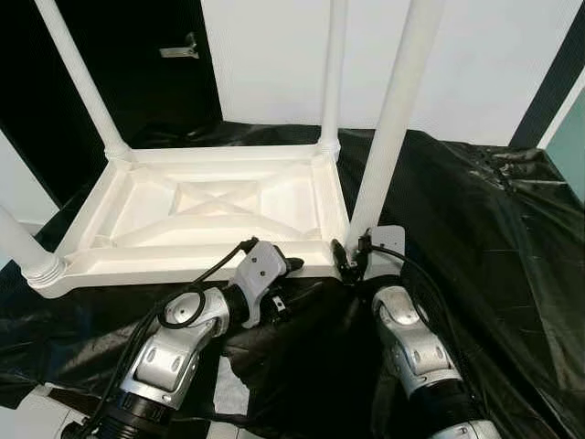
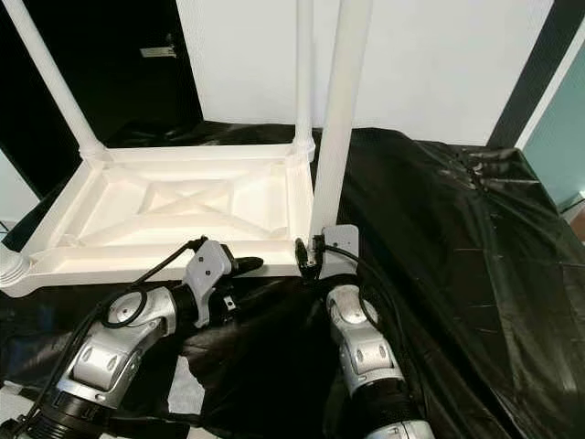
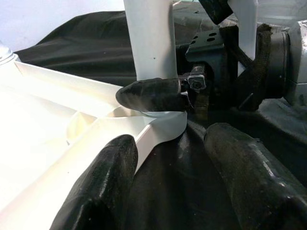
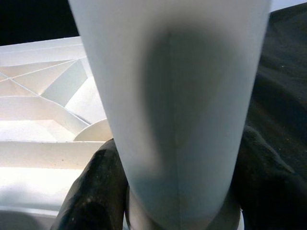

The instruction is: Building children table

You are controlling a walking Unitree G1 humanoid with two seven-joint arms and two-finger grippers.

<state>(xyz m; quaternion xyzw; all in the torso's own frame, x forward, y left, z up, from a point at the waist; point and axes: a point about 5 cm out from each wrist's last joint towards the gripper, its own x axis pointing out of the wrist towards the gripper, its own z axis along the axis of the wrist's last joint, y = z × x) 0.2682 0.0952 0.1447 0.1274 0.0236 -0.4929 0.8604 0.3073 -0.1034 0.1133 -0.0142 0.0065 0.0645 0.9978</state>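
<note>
Fourth leg going into the near corner socket of the upturned table top

The white table top lies underside up on the black sheet, and the right gripper has its jaws clamped round the base of the near leg, right at that corner socket. The left gripper sits just beside it, jaws wide, one finger against the top's near rim. Judging by this, the leg is being seated; next comes a firm turn or push down while the top is steadied
</note>
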